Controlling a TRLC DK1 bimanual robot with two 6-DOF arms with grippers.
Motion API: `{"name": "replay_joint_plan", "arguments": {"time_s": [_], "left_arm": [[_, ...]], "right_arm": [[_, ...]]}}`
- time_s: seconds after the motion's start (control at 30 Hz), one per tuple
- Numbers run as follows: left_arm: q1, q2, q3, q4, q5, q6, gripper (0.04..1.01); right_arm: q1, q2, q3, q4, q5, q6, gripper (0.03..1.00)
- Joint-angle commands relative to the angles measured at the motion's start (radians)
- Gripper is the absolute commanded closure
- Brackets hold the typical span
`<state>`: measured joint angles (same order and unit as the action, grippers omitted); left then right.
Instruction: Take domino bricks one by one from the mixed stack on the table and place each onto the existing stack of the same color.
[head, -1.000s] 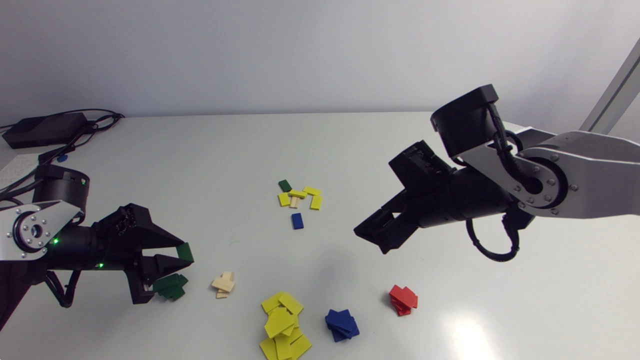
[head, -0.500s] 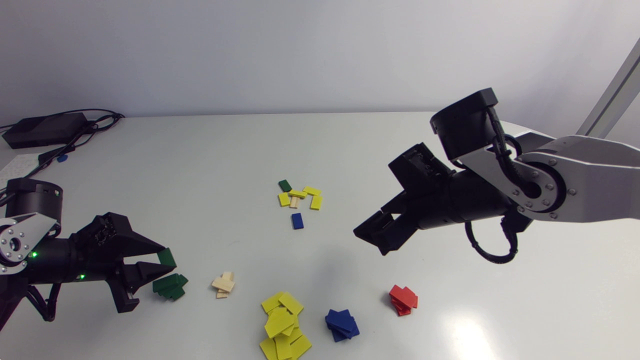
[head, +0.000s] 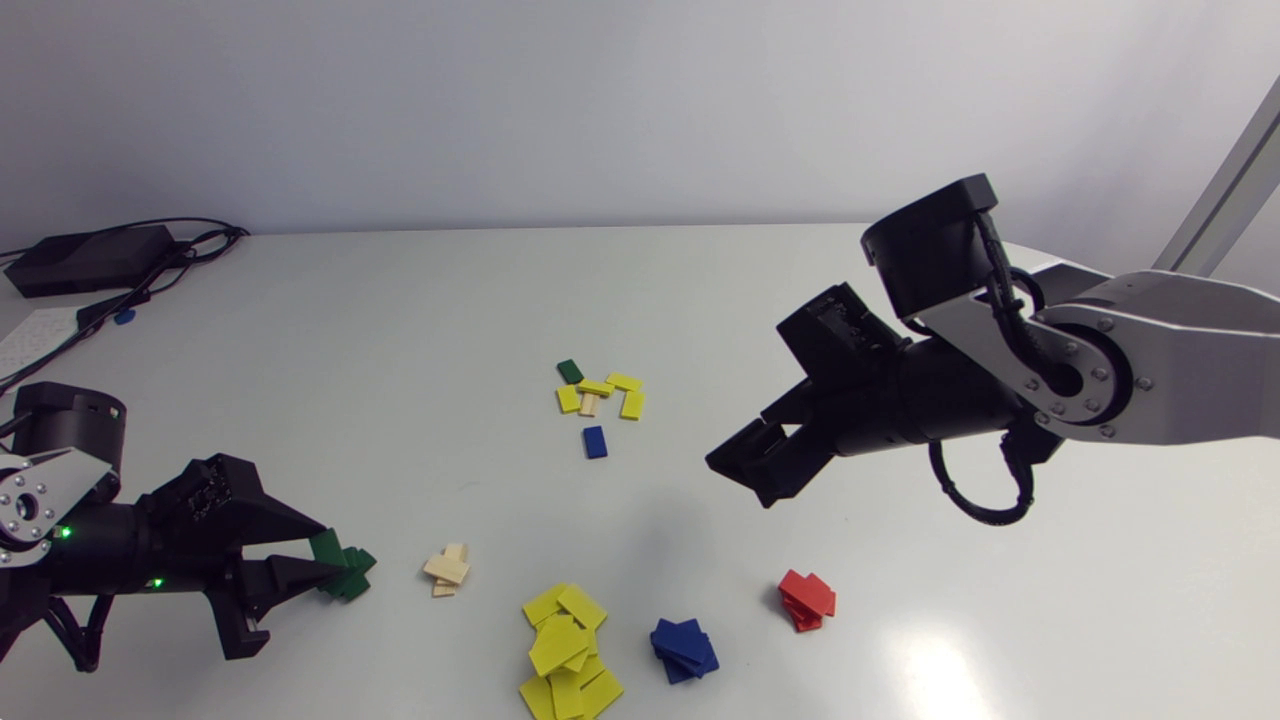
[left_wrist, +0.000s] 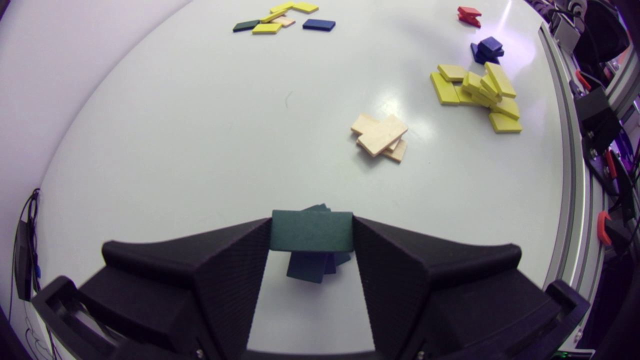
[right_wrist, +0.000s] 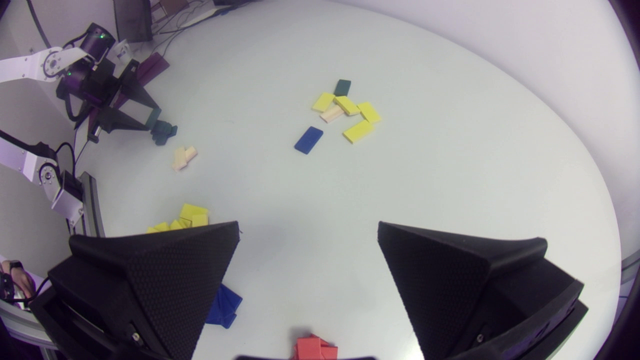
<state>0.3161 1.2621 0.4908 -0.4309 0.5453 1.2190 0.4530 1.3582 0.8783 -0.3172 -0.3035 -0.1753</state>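
Left tool (left_wrist: 311, 232) tight on a green brick (left_wrist: 311, 239)

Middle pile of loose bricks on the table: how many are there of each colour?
Yellow bricks: 4
Green brick: 1
Beige brick: 1
Blue brick: 1
Total: 7
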Motion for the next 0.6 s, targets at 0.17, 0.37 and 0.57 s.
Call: {"name": "replay_joint_plan", "arguments": {"time_s": [0.17,0.37,0.57], "left_arm": [[0.017,-0.010,-0.031,-0.009,-0.028,0.080,0.744],[0.017,0.011,-0.024,-0.002,-0.039,0.089,0.744],[0.015,0.025,-0.026,0.003,-0.041,0.099,0.736]], "right_arm": [[0.009,-0.014,-0.033,0.006,0.003,0.014,0.066],[0.007,-0.024,-0.039,0.006,0.003,0.013,0.066],[0.006,-0.028,-0.039,0.006,0.001,0.013,0.066]]}}
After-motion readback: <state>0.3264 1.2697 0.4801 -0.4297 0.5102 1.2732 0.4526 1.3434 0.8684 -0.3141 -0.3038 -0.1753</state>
